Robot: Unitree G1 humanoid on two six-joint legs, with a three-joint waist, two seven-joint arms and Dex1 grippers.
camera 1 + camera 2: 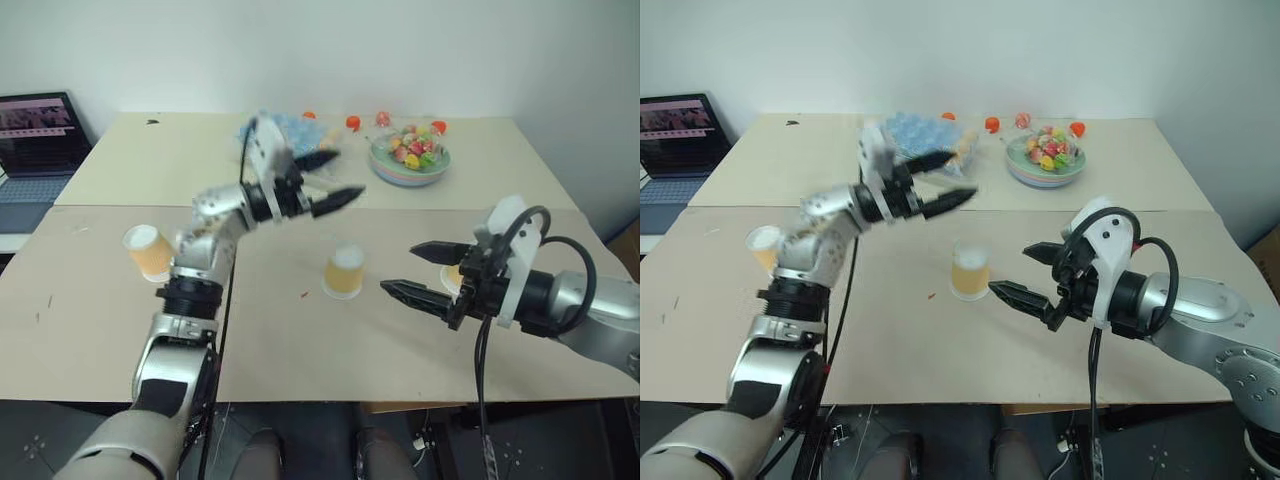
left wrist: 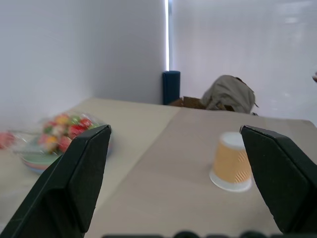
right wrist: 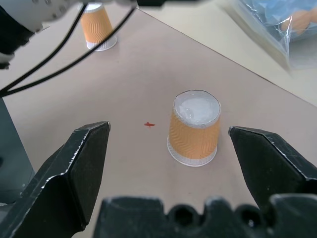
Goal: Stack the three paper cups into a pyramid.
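Now the middle cup stands between both open, empty grippers.

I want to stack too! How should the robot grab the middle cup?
Grip the middle cup across its tapered orange sides, from above. It stands upside down, wide rim on the table, so the narrow top fits between the right hand fingers.

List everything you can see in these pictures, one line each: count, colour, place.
paper cups: three, orange-tan, upside down, apart on the near tabletop
bowl of candies: one, pale green, far right
egg tray: one, blue, far middle
laptop: one, dark, far left
table: two tan tops, butted together
left hand: one, black fingers, open, raised above the table
right hand: one, black fingers, open, right of the middle cup
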